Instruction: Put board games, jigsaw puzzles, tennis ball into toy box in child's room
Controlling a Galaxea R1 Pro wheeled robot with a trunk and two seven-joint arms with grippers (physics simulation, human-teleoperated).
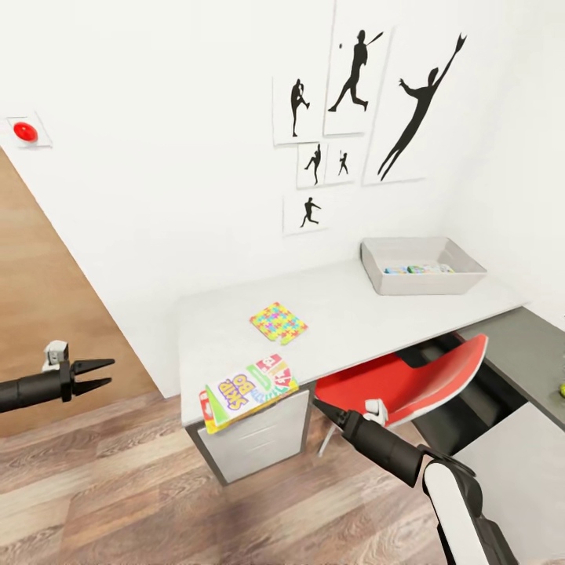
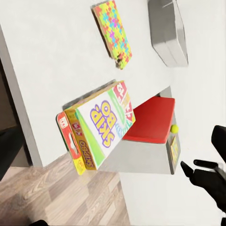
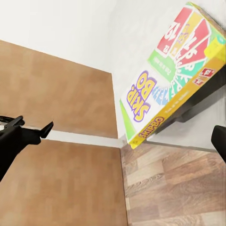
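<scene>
Skip-Bo box [image 1: 248, 391] overhangs table [image 1: 345, 314] edge, btwn both hands, untouched.

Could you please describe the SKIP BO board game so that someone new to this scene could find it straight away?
Start at the long pale table below the baseball silhouette pictures. The SKIP BO box lies at its near corner, overhanging the edge above the wood floor. Unlike the jigsaw puzzle behind it, it is green, yellow and red with printed lettering.
</scene>
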